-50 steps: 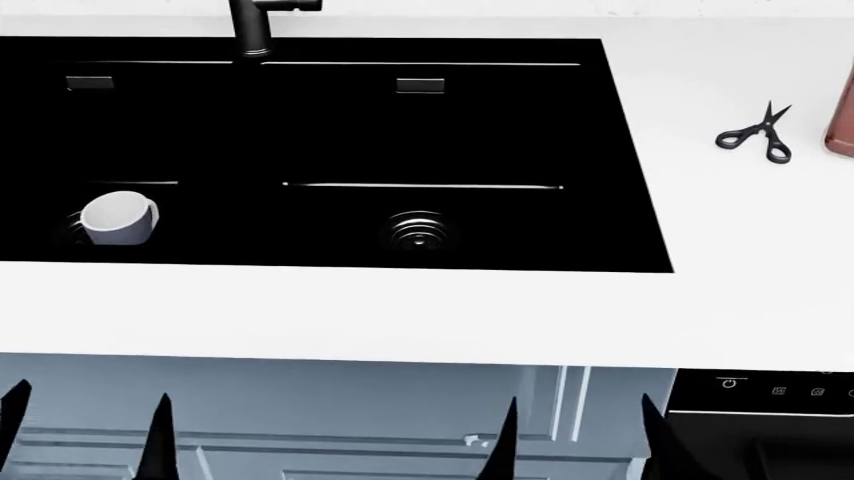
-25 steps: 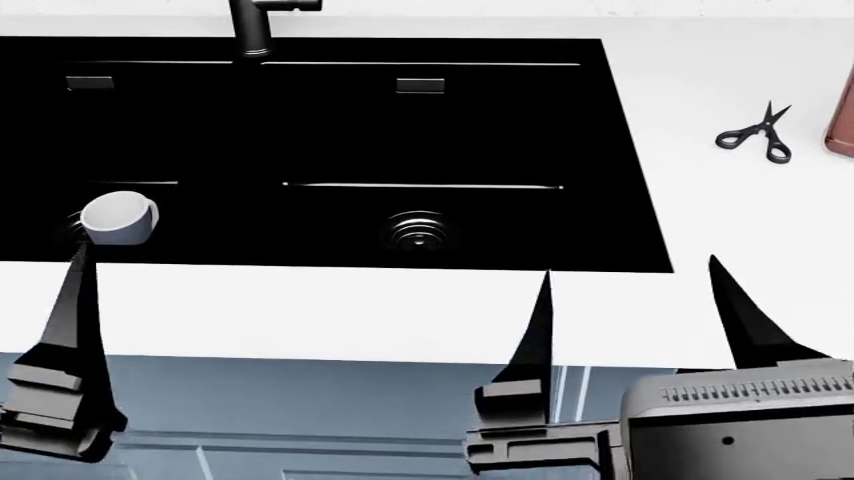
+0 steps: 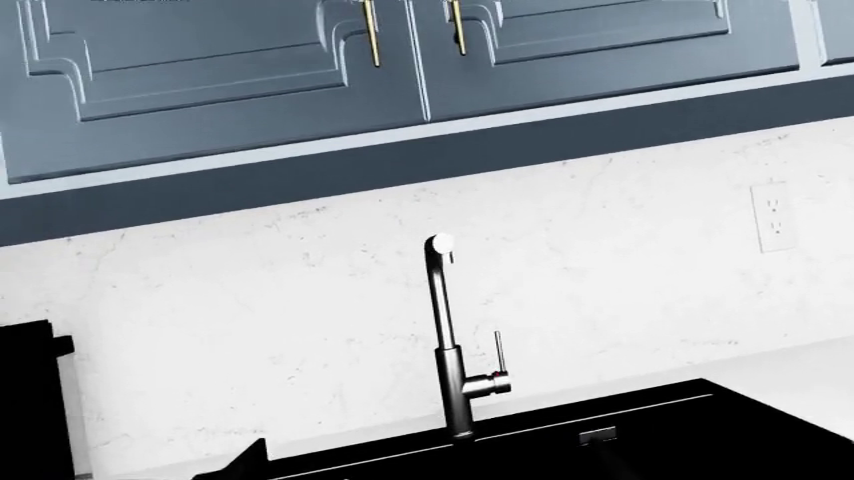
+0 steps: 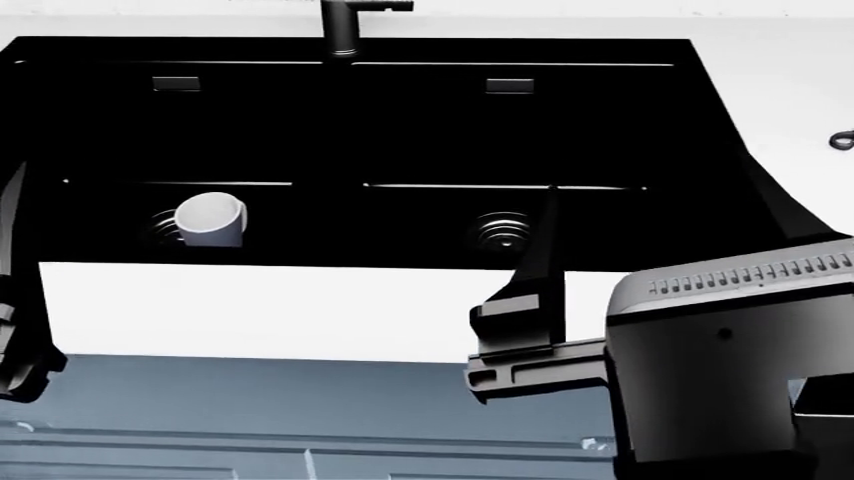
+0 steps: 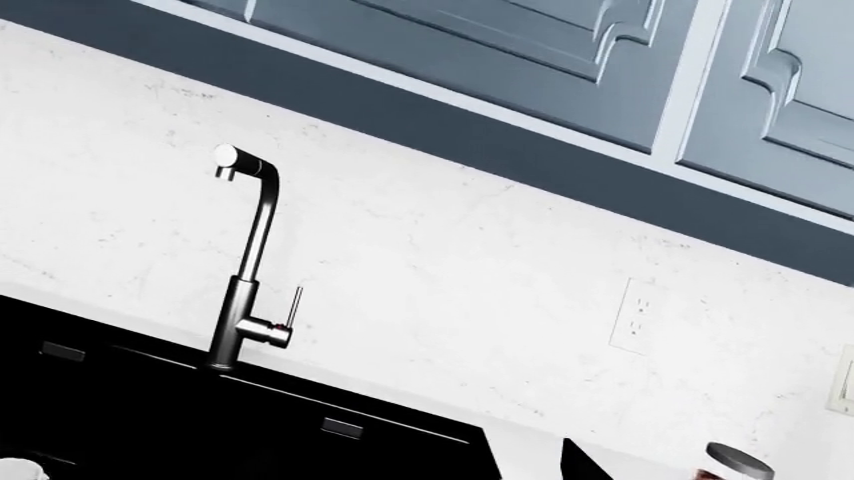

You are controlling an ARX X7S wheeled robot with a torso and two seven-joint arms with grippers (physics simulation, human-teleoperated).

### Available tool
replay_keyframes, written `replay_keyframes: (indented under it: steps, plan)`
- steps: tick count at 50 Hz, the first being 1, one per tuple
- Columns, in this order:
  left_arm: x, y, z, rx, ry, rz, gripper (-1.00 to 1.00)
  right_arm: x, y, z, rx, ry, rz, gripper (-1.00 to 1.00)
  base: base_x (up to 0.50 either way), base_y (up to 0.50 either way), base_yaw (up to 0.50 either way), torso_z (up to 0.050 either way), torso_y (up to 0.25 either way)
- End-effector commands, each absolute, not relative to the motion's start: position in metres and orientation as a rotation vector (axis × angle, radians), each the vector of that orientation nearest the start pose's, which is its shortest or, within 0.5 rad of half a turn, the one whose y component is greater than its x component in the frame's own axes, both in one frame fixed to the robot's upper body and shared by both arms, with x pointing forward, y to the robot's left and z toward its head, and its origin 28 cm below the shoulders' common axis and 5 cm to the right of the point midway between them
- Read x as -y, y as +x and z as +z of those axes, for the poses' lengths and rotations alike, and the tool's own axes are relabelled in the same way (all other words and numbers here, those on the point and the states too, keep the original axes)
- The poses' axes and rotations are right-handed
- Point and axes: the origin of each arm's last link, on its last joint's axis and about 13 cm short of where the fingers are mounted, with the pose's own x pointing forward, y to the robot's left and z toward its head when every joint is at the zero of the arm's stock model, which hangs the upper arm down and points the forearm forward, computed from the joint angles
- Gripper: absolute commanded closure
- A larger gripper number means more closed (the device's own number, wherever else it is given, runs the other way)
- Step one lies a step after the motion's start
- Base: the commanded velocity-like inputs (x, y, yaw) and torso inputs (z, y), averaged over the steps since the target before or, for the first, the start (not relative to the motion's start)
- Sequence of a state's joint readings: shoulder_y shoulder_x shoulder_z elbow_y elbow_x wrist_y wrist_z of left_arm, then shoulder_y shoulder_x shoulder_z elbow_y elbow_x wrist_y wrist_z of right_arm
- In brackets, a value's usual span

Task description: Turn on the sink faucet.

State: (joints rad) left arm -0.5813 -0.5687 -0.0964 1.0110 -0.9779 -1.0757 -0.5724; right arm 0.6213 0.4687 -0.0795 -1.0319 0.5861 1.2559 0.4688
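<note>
The sink faucet (image 4: 344, 25) stands at the far rim of the black double sink (image 4: 400, 130); only its base shows in the head view. The left wrist view shows the whole tall spout (image 3: 447, 340) with its side lever (image 3: 497, 355). It also shows in the right wrist view (image 5: 254, 260) with its lever (image 5: 294, 305). My right gripper (image 4: 654, 215) is open over the sink's near right part, far from the faucet. My left gripper (image 3: 430, 448) is open; one of its fingers (image 4: 14, 250) shows at the head view's left edge.
A white mug (image 4: 211, 220) lies on the left drain. The right drain (image 4: 505, 232) is bare. Scissors (image 4: 841, 140) lie on the counter at right. A wall outlet (image 3: 774, 215) and a jar (image 5: 737, 462) are to the faucet's right. Cabinets hang above.
Both arms have risen and reached forward over the counter's front edge. The head view has shifted, so the sink sits further right in it and the left gripper is at the frame's edge.
</note>
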Motion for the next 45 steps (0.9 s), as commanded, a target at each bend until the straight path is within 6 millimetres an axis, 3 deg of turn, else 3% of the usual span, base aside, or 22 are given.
replay_keyframes:
  steps: [1, 11, 18, 33, 45]
  plan:
    - [-0.239, 0.183, 0.252, 0.366, 0.168, -0.085, -1.0, 0.118, 0.194, 0.246, 0.329, -0.342, -0.019, -1.0, 0.0, 0.5, 0.0, 0.05, 0.0]
    - [-0.244, 0.197, 0.276, 0.346, 0.196, -0.086, -1.0, 0.122, 0.21, 0.275, 0.317, -0.378, -0.02, -1.0, 0.0, 0.0, 0.0, 0.05, 0.0]
    - [-0.247, 0.204, 0.28, 0.319, 0.169, -0.097, -1.0, 0.117, 0.212, 0.283, 0.328, -0.406, -0.021, -1.0, 0.02, 0.0, 0.0, 0.05, 0.0]
    - [-0.252, 0.202, 0.286, 0.332, 0.154, -0.077, -1.0, 0.112, 0.208, 0.292, 0.356, -0.441, -0.012, -1.0, 0.5, 0.0, 0.0, 0.05, 0.0]
    - [-0.252, 0.205, 0.279, 0.321, 0.158, -0.073, -1.0, 0.111, 0.208, 0.291, 0.372, -0.437, 0.007, -1.0, 0.5, 0.12, 0.0, 0.05, 0.0]
